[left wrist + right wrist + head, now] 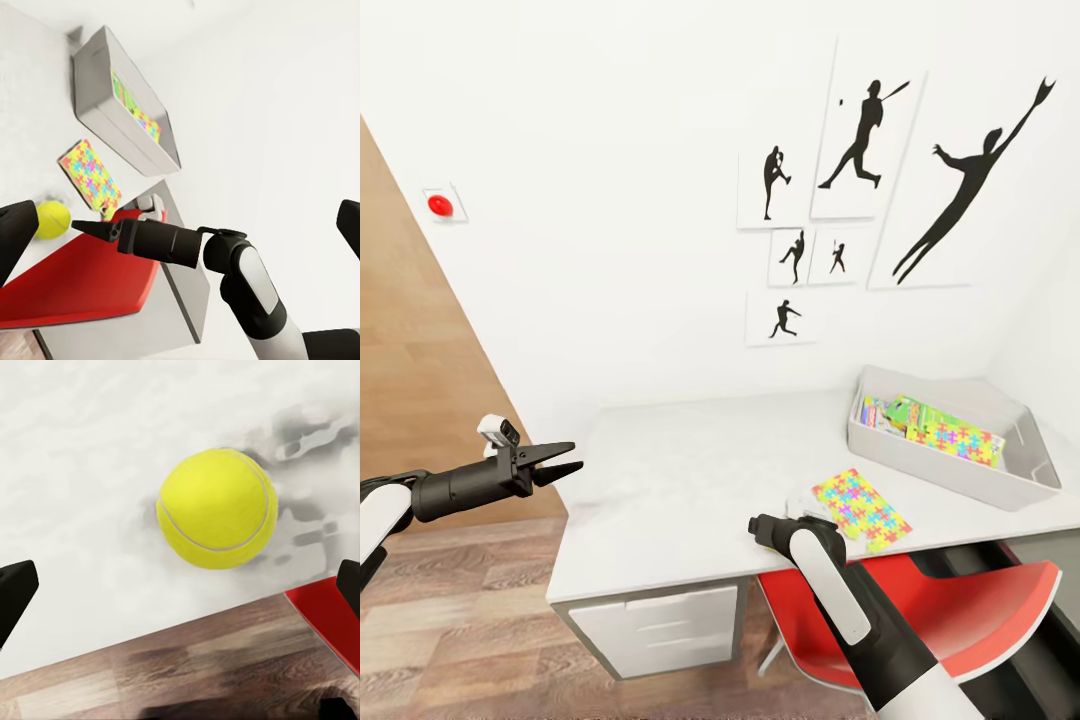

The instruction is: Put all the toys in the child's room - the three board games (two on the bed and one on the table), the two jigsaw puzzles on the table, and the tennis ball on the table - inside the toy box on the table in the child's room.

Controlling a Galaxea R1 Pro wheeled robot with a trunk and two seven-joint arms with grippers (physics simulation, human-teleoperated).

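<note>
Parted and empty, the jaws of the black left gripper (563, 464) hang off the left end of the pale grey table (690, 470), over wood-plank floor (460, 620), well apart from any toy. Moving right along the tabletop, the right gripper (79, 225) reaches over the front edge above the red chair (970, 610); in the right wrist view its two dark fingers (15, 592) stand wide apart on either side of the bright yellow tennis ball (217, 508), which rests on the table near that edge, untouched. Just beyond lies a flat jigsaw puzzle panel of red, yellow, green, blue and pink interlocking pieces (860, 509), loose on the top. Further right, at the back corner, sits the shallow grey-beige toy box (920, 455), already holding a green-edged board game box (913, 412) and a second bright puzzle panel (960, 440).

By the look of it, the step in hand is the ball: the right arm seems lined up for a grasp. Next it needs to ease forward until the ball sits between the fingers, then close gently, since a nudge could roll the ball off the edge.
</note>
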